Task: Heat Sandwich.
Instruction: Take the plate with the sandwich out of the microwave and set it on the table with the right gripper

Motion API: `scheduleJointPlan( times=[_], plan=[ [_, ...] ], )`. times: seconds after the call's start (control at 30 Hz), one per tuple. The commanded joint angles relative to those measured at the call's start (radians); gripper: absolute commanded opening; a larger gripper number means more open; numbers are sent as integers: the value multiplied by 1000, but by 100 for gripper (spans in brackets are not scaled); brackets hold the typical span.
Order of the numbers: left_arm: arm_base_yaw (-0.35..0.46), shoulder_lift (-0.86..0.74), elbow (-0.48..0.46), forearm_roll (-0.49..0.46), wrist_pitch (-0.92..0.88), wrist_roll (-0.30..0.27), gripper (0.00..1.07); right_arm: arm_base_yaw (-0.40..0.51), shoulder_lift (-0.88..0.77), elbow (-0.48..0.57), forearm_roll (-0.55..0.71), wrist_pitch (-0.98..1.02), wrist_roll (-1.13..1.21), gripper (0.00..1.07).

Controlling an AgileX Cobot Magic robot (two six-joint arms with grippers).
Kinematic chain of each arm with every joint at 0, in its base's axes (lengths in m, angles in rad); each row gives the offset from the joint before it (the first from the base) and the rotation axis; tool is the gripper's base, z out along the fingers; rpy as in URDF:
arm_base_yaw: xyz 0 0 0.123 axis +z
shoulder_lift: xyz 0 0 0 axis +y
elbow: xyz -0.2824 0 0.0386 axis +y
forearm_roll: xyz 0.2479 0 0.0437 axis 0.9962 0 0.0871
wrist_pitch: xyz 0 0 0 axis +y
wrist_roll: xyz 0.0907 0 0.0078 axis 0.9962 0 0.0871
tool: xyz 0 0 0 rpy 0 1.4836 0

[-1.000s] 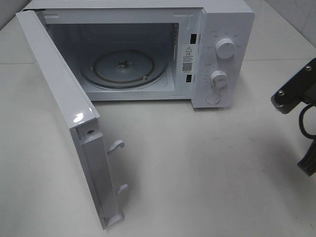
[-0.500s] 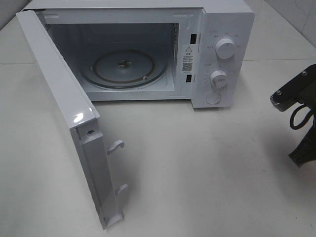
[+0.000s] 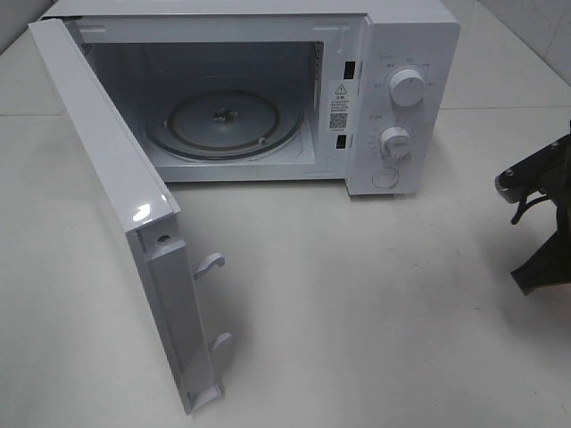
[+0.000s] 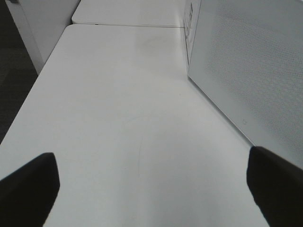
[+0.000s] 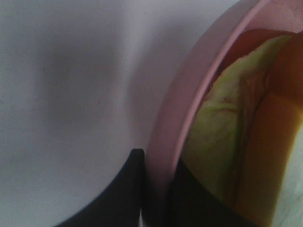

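The sandwich (image 5: pixel 227 142), with its pale green filling and bread, lies on a pink plate (image 5: pixel 189 109) and shows only in the right wrist view. My right gripper (image 5: pixel 158 184) is shut on the plate's rim, one dark finger outside it and one inside. In the exterior high view only the right arm (image 3: pixel 540 223) shows, at the right edge; plate and sandwich are out of frame there. My left gripper (image 4: pixel 151 189) is open over the bare white table (image 4: pixel 118 118), holding nothing, next to the microwave door (image 4: pixel 246 71).
The white microwave (image 3: pixel 410 53) stands at the back of the table with its door (image 3: pixel 116 196) swung wide open toward the front left. Its glass turntable (image 3: pixel 223 120) has nothing on it. Two knobs (image 3: pixel 407 87) are on its right panel.
In the exterior high view the right arm has dropped lower and drawn toward the right edge. The microwave, its door and the left gripper have not moved.
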Motion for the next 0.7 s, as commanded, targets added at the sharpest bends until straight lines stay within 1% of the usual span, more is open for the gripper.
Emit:
scheduleJointPlan(
  times=[0.03, 0.1, 0.33, 0.43, 0.7],
  plan=[
    [3, -28, 2, -3, -2, 2, 103, -8, 48, -5, -86, -6, 66, 1],
    [3, -28, 2, -3, -2, 2, 103, -8, 98, -5, -133, -12, 119, 1],
    [3, -28, 2, -3, -2, 2, 103, -8, 191, -5, -189, -63, 205, 1],
    [3, -28, 2, -3, -2, 2, 103, -8, 248, -5, -236, -77, 259, 1],
    [3, -28, 2, -3, -2, 2, 103, -8, 292, -5, -263, -100, 289, 1]
  ],
)
